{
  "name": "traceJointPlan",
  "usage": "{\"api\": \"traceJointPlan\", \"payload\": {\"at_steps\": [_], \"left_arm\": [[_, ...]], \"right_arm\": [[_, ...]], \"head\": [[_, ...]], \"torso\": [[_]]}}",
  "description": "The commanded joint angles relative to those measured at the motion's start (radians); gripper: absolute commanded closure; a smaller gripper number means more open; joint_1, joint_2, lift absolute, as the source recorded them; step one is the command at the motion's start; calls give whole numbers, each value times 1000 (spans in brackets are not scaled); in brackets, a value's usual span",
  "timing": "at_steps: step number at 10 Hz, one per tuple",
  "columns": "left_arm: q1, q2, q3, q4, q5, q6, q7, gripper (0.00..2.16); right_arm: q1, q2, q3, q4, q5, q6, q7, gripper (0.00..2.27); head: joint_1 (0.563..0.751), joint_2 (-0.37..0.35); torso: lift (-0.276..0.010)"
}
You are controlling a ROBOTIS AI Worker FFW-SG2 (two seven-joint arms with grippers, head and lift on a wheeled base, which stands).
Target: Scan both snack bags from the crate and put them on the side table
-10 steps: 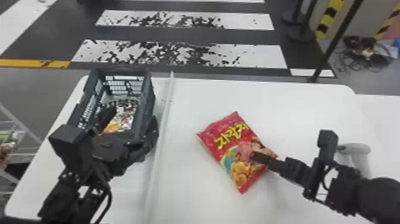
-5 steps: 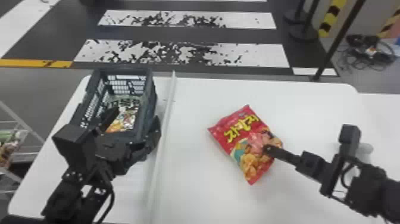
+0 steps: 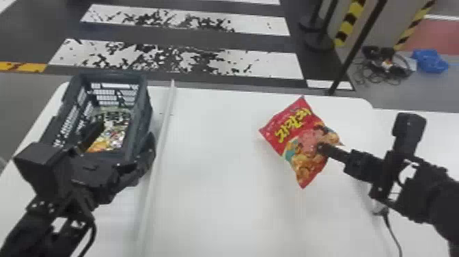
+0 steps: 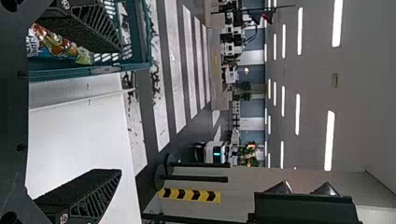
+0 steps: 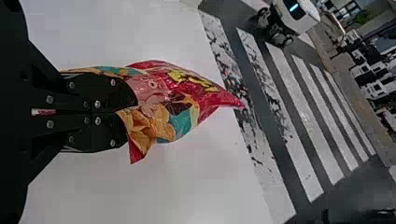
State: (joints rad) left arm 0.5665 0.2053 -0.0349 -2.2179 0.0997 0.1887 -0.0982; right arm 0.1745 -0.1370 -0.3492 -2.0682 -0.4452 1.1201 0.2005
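We judge that the first bag's turn is in hand, somewhere between picking and putting down. Our right gripper pinches the red snack bag between nearly closed fingers, at 1 o'clock from our near edge of the white table, its printed front facing up to the head camera. The crate sits at 11 o'clock with the second snack bag lying in it. Our left gripper is at the crate, spread wide and empty, one finger over the inside and the other outside the wall.

Next, we think, the red bag wants its code side shown to a scanner, if that is still owed, then a carry towards 2 o'clock, to what we take for the side table. The thin film could slip or fold if we turn it fast.

The red bag's back is hidden from us, and the black fingers cover part of its front. The crate wall and our left arm cut off some of the second bag. A pale object with a cable peeks from under our right arm at about 2 o'clock; it may be the scanner, but too little shows to be sure.
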Motion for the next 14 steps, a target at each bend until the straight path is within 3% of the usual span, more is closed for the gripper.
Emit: {"api": "traceJointPlan", "payload": {"at_steps": [1, 4, 6, 7, 8, 9, 10, 11, 14], "left_arm": [[-2, 0, -3, 1, 0, 1, 0, 76], [-5, 0, -3, 3, 0, 1, 0, 76], [-7, 3, -2, 3, 2, 1, 0, 76], [-8, 3, -2, 4, 2, 1, 0, 76], [-13, 5, -2, 9, 3, 1, 0, 76], [-14, 5, -2, 15, 6, 1, 0, 76], [-16, 6, -2, 18, 8, 1, 0, 76], [-17, 6, -2, 23, 9, 1, 0, 76], [-17, 6, -2, 30, 12, 1, 0, 76]], "right_arm": [[23, -29, 101, -95, 204, -10, -27, 2253], [80, -90, 496, -171, 803, -84, -124, 2253], [76, -136, 780, -73, 1195, -62, -162, 2253], [66, -147, 874, -7, 1307, -53, -162, 2250], [63, -150, 946, 53, 1399, -50, -165, 2098], [69, -150, 990, 80, 1421, -50, -170, 1666], [79, -148, 1013, 85, 1415, -44, -168, 488], [92, -147, 1026, 82, 1404, -19, -167, -2], [134, -150, 1010, 14, 1330, -10, -107, 49]], "head": [[695, -132], [695, -154], [695, -119], [695, -94], [695, -83], [695, -60], [695, -35], [695, -24], [695, 8]], "torso": [[-87], [-87], [-87], [-87], [-87], [-87], [-87], [-87], [-87]]}}
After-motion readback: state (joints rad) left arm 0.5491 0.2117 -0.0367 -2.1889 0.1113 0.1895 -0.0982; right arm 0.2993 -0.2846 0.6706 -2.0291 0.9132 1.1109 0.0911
